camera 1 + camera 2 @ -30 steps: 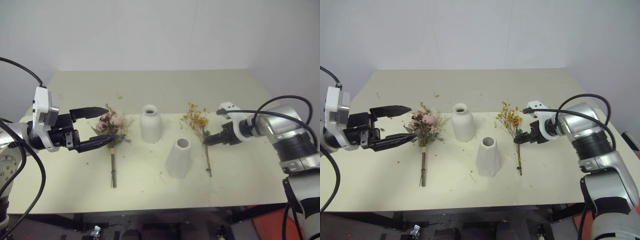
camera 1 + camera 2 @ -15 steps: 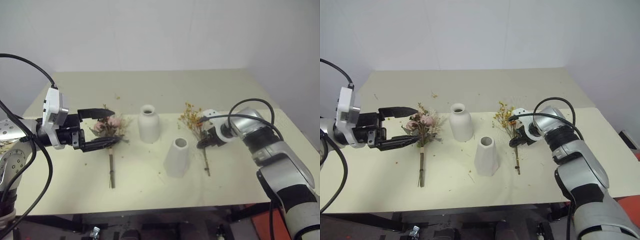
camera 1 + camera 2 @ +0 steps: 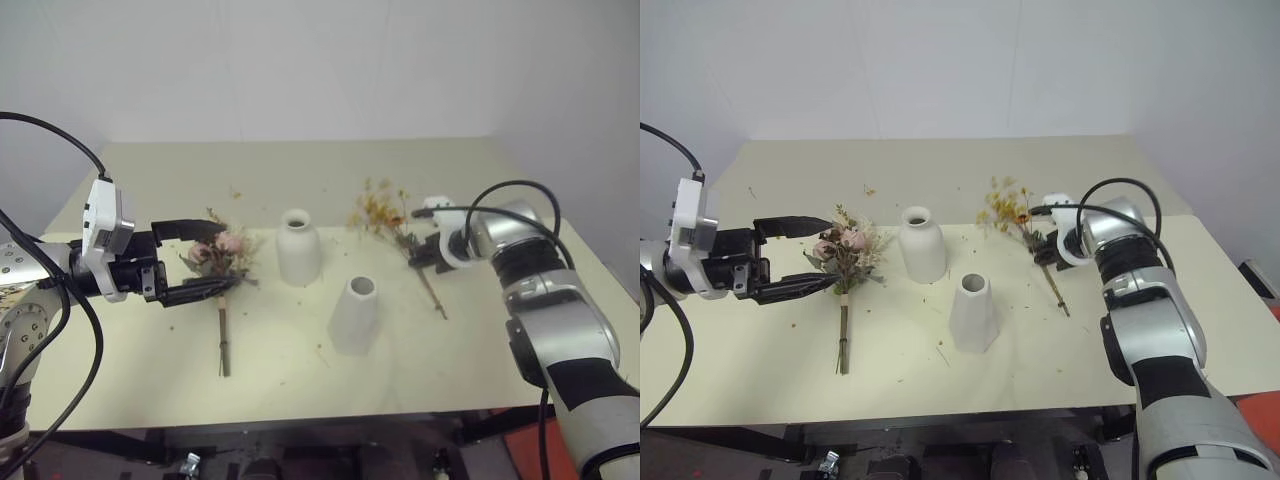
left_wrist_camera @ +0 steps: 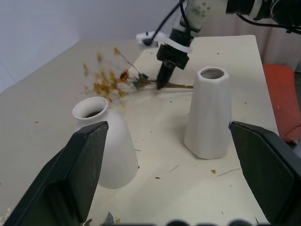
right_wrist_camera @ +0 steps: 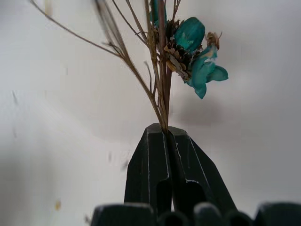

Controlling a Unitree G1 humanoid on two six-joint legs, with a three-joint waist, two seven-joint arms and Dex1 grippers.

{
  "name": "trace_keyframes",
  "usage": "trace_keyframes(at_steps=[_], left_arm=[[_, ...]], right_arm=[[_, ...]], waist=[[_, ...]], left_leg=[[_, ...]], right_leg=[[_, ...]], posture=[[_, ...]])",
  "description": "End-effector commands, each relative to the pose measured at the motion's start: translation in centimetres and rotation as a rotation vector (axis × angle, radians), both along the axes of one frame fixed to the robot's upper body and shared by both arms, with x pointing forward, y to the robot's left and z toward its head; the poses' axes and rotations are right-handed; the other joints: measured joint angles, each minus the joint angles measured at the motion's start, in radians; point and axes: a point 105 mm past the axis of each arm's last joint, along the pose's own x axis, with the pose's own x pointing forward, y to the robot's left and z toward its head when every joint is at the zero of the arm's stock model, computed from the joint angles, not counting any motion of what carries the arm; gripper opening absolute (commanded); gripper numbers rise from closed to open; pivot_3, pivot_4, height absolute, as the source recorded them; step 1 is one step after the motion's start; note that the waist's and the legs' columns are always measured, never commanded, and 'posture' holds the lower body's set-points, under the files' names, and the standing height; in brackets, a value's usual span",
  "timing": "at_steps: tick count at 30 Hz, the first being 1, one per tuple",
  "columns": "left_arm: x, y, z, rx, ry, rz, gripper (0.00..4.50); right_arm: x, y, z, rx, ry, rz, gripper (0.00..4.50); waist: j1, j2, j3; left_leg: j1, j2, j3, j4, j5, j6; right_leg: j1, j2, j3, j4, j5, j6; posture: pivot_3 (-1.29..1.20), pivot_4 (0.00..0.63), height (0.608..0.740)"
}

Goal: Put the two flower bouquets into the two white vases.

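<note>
Lifted since a second ago, the sparse sprig of tiny yellow-orange dried flowers on thin stems [image 3: 385,215] now slants from blooms at upper centre-right of the frame down to a stem tip lower right, no longer lying flat beside the cone vase. The right end effector [image 3: 416,252] is clamped shut on its mid-stem. Just lower left stands the tapered white cone vase with a narrow mouth [image 3: 354,315], the nearer target; the stem's free end points away from that mouth, so I judge it must swing upright. Further left stand the bottle-shaped white vase [image 3: 299,247] and the fuller bunch of pink roses [image 3: 222,252], flat on the cream counter [image 3: 300,380] below the spread fingers of the left end effector [image 3: 205,257].
</note>
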Motion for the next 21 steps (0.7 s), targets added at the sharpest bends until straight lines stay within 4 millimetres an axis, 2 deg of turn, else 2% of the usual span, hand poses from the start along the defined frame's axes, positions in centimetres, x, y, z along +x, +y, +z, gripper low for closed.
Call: trace_keyframes(at_steps=[1, 4, 7, 11, 17, 21], left_arm=[[-0.1, 0.4, 1.2, -0.007, -0.063, 0.013, 4.50], [0.2, 0.7, 1.3, -0.020, -0.062, 0.029, 4.50], [0.7, 1.0, 1.4, -0.037, -0.045, 0.063, 4.50], [2.0, 1.8, 1.9, -0.045, -0.007, 0.207, 4.50], [2.2, 2.1, 2.2, -0.065, 0.011, 0.277, 4.50], [2.1, 2.3, 2.2, -0.055, 0.010, 0.300, 4.50]], right_arm=[[1.5, -0.3, 4.9, 0.125, -0.248, -0.038, 0.05], [2.0, 0.2, 8.9, 0.223, -0.536, -0.007, 0.05], [1.7, 1.0, 10.8, 0.313, -0.633, 0.017, 0.05], [0.1, 3.5, 14.8, 0.528, -0.805, 0.140, 0.05], [-2.0, 7.8, 17.4, 0.626, -0.920, 0.327, 0.05], [-3.0, 10.4, 18.1, 0.653, -0.950, 0.417, 0.05]], waist=[[0.000, 0.000, 0.000], [-0.001, 0.000, 0.000], [-0.004, 0.001, 0.000], [-0.005, 0.001, 0.000], [-0.013, 0.001, 0.001], [-0.017, 0.001, 0.001]], left_leg=[[0.000, 0.000, 0.000, 0.000, 0.000, 0.000], [0.000, 0.000, 0.000, 0.000, 0.000, 0.000], [-0.001, 0.000, 0.000, -0.001, 0.000, 0.000], [-0.001, 0.000, 0.000, 0.000, 0.000, 0.000], [0.000, 0.000, -0.001, 0.000, 0.000, 0.000], [-0.001, 0.000, -0.001, 0.000, 0.000, 0.000]], right_leg=[[0.000, 0.000, 0.000, 0.000, 0.000, 0.000], [0.000, 0.000, 0.000, -0.001, 0.000, 0.000], [0.000, 0.000, 0.000, 0.000, 0.000, 0.000], [0.000, 0.000, 0.000, 0.000, 0.000, 0.000], [0.000, 0.000, 0.000, 0.000, 0.000, 0.000], [0.000, 0.000, 0.000, 0.000, 0.001, -0.001]], posture=[[0.00, 0.150, 0.740], [0.00, 0.150, 0.740], [0.00, 0.150, 0.740], [0.00, 0.150, 0.740], [0.00, 0.150, 0.740], [0.00, 0.150, 0.740]])
